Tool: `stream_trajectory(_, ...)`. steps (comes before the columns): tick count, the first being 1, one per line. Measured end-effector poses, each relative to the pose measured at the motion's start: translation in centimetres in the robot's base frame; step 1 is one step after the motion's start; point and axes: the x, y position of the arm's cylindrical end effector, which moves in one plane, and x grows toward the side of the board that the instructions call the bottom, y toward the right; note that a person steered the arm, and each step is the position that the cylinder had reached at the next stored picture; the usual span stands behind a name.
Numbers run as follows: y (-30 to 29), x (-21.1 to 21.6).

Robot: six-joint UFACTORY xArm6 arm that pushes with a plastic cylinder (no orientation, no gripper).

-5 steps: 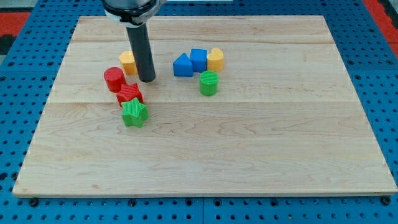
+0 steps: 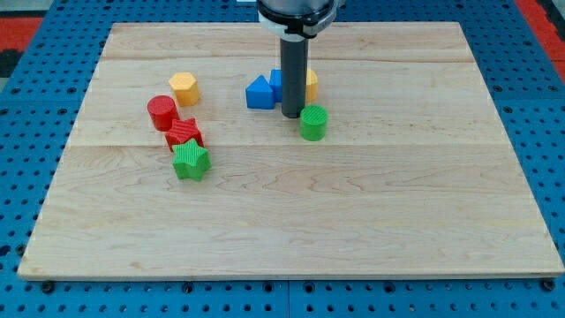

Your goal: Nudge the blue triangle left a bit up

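Note:
The blue triangle (image 2: 259,93) lies on the wooden board (image 2: 291,212) left of centre near the view's top. My tip (image 2: 292,115) rests on the board just to its lower right, close beside it. The rod hides most of a blue cube (image 2: 276,80) behind it and part of a yellow block (image 2: 311,84). A green cylinder (image 2: 313,123) stands right next to the tip on its right.
A yellow hexagonal block (image 2: 184,87) sits at the upper left. Below it stand a red cylinder (image 2: 161,112), a red star (image 2: 184,134) and a green star (image 2: 191,161), close together. A blue pegboard (image 2: 26,132) surrounds the board.
My tip has moved right, from beside the yellow hexagonal block to the blue triangle's lower right. The green cylinder has shifted a little right and down.

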Motion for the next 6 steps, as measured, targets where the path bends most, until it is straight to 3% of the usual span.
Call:
stream_trajectory(3, 0.1, -1.8)
stream_trajectory(6, -7.1, -1.8)
